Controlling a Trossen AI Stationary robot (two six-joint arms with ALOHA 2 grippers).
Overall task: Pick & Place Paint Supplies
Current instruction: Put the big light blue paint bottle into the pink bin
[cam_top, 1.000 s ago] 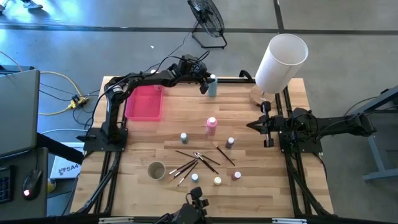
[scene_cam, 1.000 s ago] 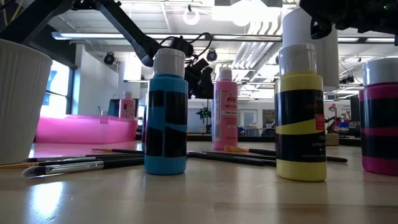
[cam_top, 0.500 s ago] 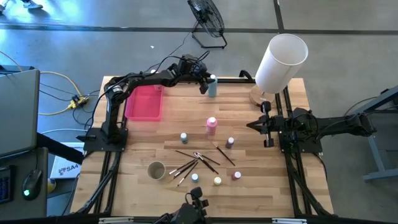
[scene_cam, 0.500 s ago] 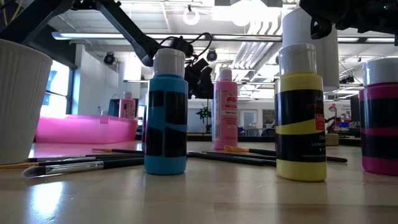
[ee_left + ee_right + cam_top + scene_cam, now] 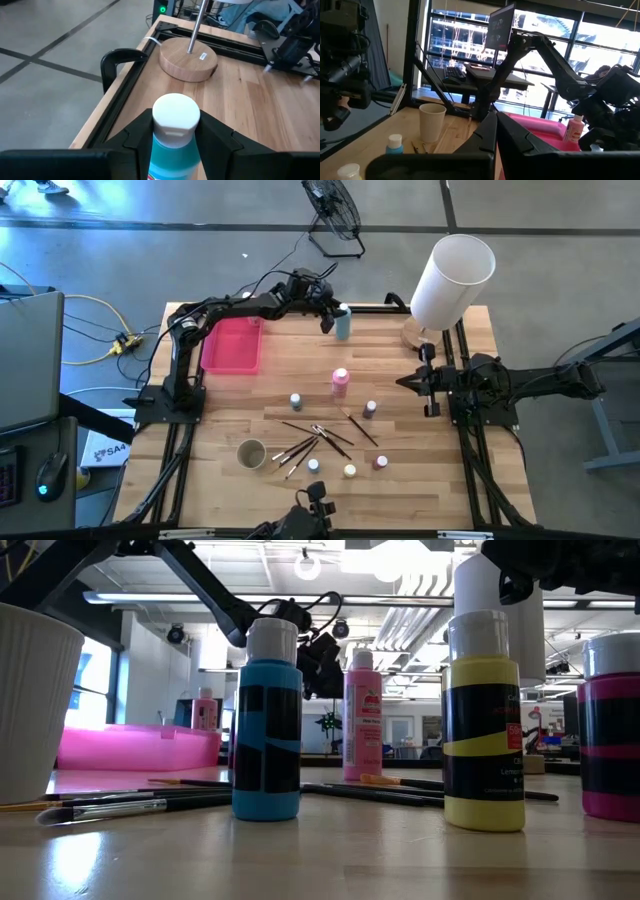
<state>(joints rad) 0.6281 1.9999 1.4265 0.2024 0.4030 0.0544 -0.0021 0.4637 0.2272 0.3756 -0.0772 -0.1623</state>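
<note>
My left hand [image 5: 176, 137] stays clamped on the teal bottle [image 5: 172, 145] at the table's far edge; nothing has moved, so it seems paused before the pink tray [image 5: 232, 346]. The right hand [image 5: 424, 380] waits closed at the right.

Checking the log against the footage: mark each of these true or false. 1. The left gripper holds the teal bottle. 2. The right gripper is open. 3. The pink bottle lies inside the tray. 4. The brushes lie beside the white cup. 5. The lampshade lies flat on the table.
1. True: the left gripper is shut on the teal bottle.
2. False: the right gripper is shut and empty.
3. False: the pink bottle stands on bare wood, apart from the pink tray.
4. True: the brushes lie beside the white cup.
5. False: the lampshade stands on its wooden base.
</note>
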